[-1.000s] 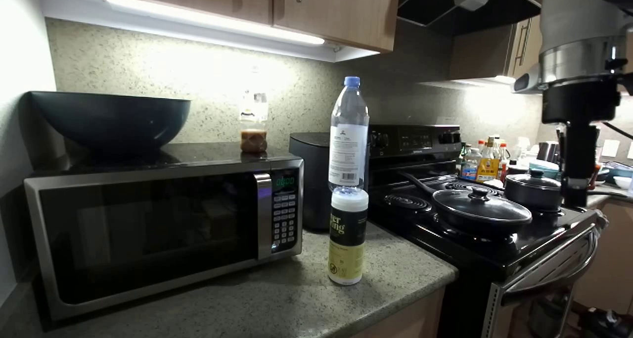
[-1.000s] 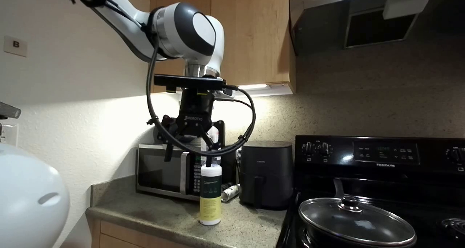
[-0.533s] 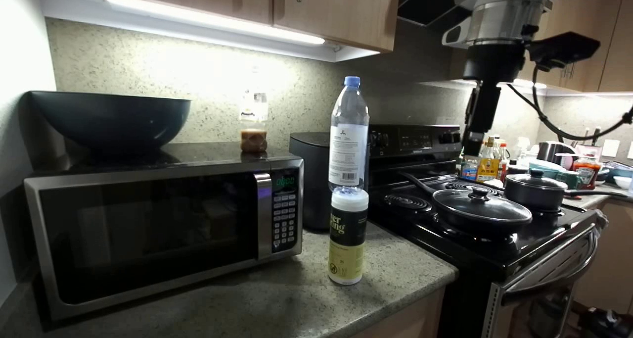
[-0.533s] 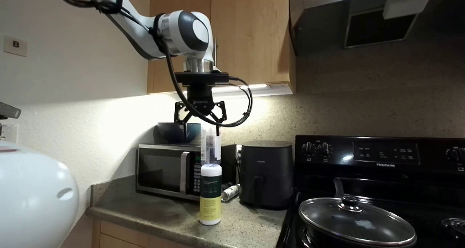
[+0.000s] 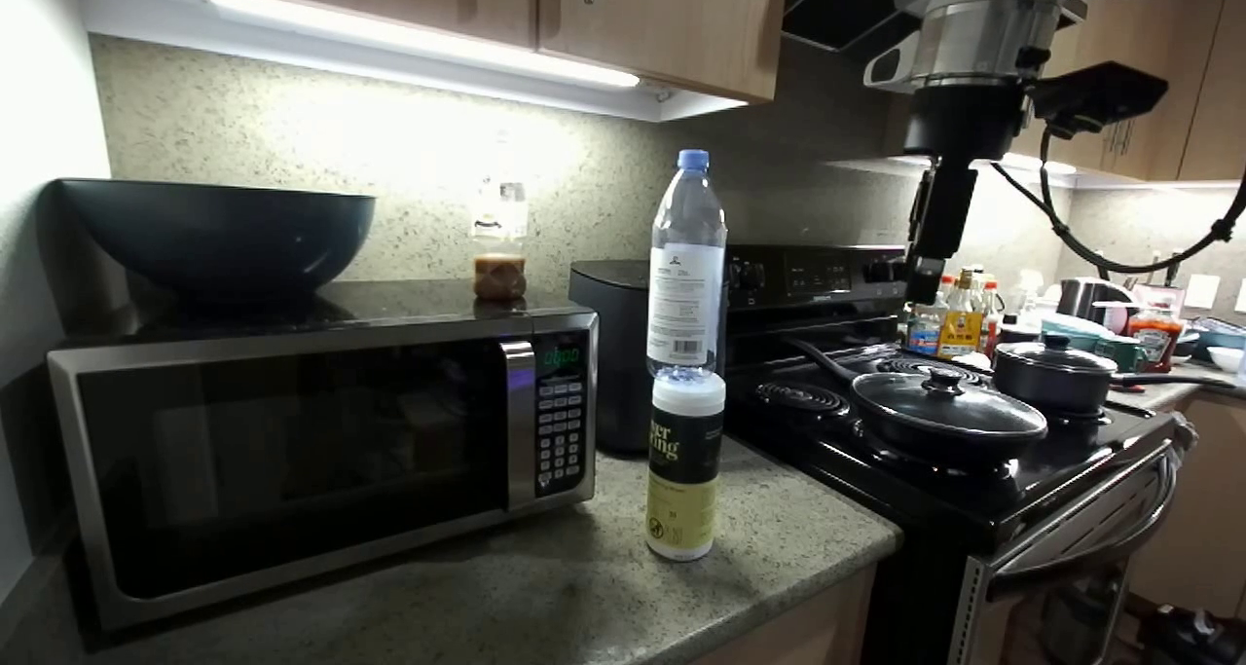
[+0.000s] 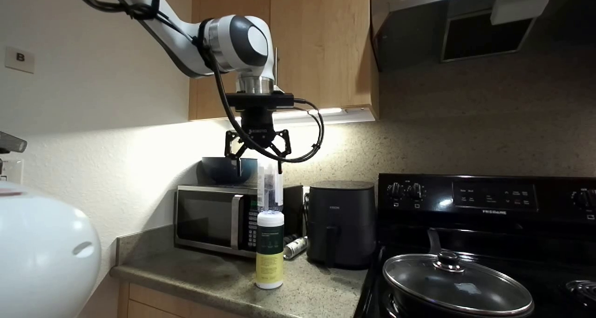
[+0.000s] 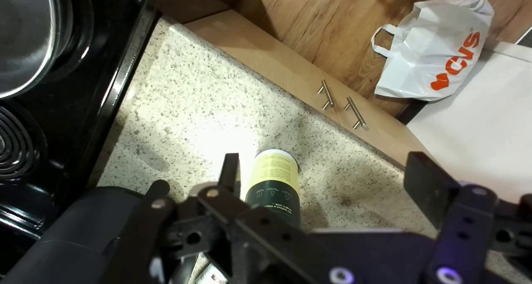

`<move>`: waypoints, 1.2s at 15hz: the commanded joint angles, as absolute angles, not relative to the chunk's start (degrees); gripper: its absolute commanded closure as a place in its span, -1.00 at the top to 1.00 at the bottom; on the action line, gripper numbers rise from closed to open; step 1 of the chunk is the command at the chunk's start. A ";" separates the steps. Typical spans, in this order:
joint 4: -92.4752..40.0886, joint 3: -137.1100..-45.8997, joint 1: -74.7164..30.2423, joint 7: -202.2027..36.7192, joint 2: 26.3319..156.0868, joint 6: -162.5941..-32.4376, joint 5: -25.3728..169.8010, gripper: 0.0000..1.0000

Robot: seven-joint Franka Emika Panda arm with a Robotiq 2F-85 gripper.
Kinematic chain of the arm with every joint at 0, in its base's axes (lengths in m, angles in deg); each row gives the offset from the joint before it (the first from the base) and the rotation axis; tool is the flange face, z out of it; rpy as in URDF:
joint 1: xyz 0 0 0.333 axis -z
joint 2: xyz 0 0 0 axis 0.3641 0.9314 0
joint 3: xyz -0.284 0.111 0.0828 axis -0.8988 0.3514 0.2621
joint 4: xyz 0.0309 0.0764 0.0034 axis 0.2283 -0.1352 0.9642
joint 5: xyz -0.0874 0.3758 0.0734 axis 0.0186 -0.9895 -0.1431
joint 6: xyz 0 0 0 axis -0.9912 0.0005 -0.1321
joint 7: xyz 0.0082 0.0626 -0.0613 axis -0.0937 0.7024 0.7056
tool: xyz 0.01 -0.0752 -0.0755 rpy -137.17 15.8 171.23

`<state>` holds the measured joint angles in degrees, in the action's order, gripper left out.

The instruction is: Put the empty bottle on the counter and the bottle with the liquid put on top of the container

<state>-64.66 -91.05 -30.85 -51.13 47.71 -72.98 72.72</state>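
Spread wide, the hand has hold of nothing, and in an exterior view a gap shows between it and the empty bottle. This bottle stands upright on the lid of the container, which itself stands on the counter. I judge the bottle very light, with thin walls that give way under pressure and may be slippery; so a soft squeeze around the label, at the middle of the body, seems the best hold. A knock from the side could tip it over. Farther out, the bottle with the liquid stands on the microwave, apart from the dark bowl; that bottle is probably heavier below.
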 commanded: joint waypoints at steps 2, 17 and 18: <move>-64.75 -91.82 -31.09 -49.70 48.19 -81.05 67.89 1.00; -59.42 -90.59 -34.51 -45.43 55.44 -103.88 64.65 1.00; -59.41 -90.91 -34.93 -44.96 55.72 -104.67 63.52 1.00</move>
<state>-59.58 -91.50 -35.43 -45.58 55.39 -104.06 65.03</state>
